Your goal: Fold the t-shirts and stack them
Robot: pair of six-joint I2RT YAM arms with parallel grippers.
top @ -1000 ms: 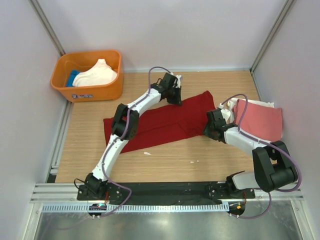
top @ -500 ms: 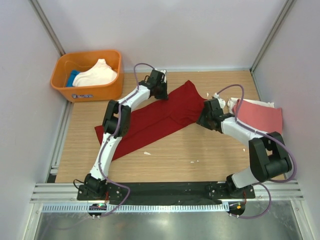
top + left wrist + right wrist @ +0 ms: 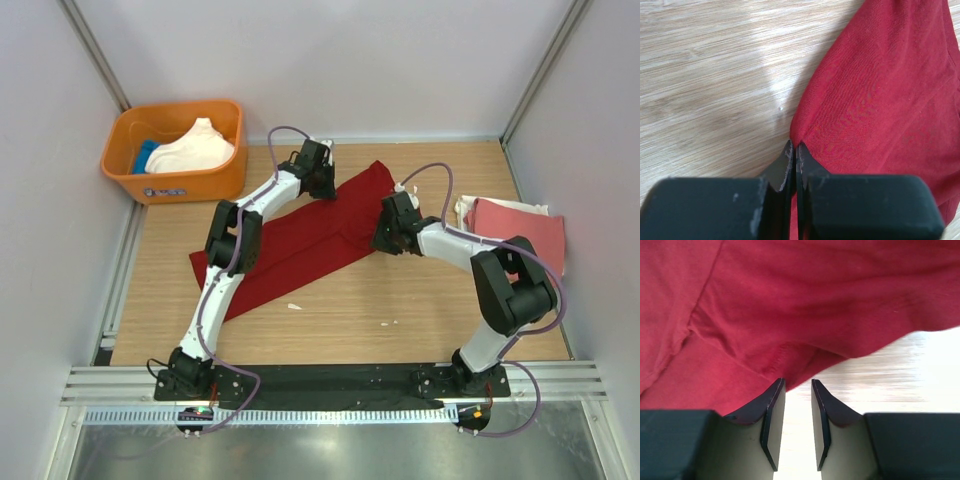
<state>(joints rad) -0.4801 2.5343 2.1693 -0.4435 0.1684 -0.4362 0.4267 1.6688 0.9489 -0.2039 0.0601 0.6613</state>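
The left pincer (image 3: 793, 150) was found clamped on the far edge of the dark red t-shirt (image 3: 300, 245), which lay diagonally across the middle of the tabletop (image 3: 350, 320). Over the past second the right pincer (image 3: 797, 390) had travelled leftward from beside the folded salmon-pink t-shirt (image 3: 515, 240) to the red shirt's right hem. Its jaws stood slightly apart, holding nothing. Assessment: second grasp pending, lengthwise fold already made.
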